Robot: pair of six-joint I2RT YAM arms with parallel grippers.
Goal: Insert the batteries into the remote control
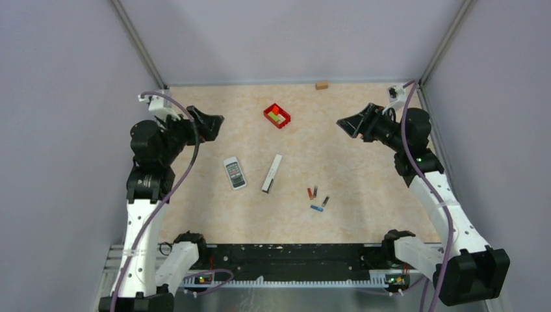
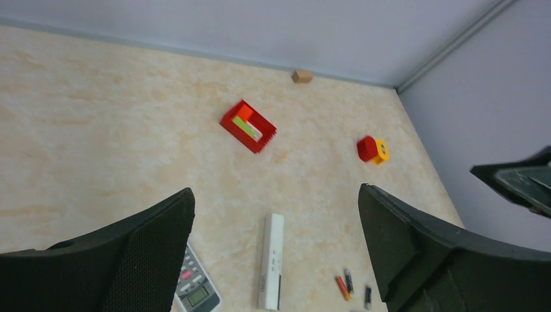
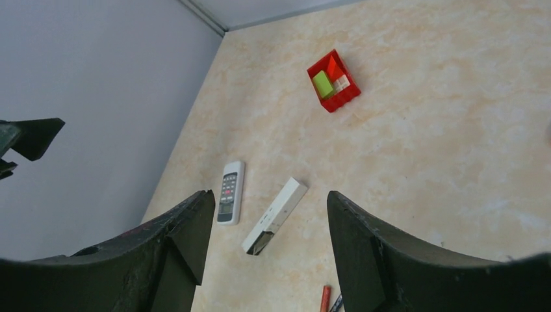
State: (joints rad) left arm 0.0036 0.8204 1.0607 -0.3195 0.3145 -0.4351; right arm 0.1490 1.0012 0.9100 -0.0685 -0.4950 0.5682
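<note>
**Opening stance, before any loading.** The left fingers are spread wide and the right fingers stand apart. Both are released, hold nothing, and are raised well above the desk, one at each flank. We judge that no loading step has begun.

The batteries lie loose in a small cluster right of centre, well apart from the keypad remote control. That remote lies face up beside a slim white remote.

The next move, we judge, calls for a descent and a narrow pinch on one cell, and then access to a compartment we cannot see.

Only the left wrist view shows a red-and-yellow piece near the right wall. Only the top view shows all four cells, including the blue cell.
</note>
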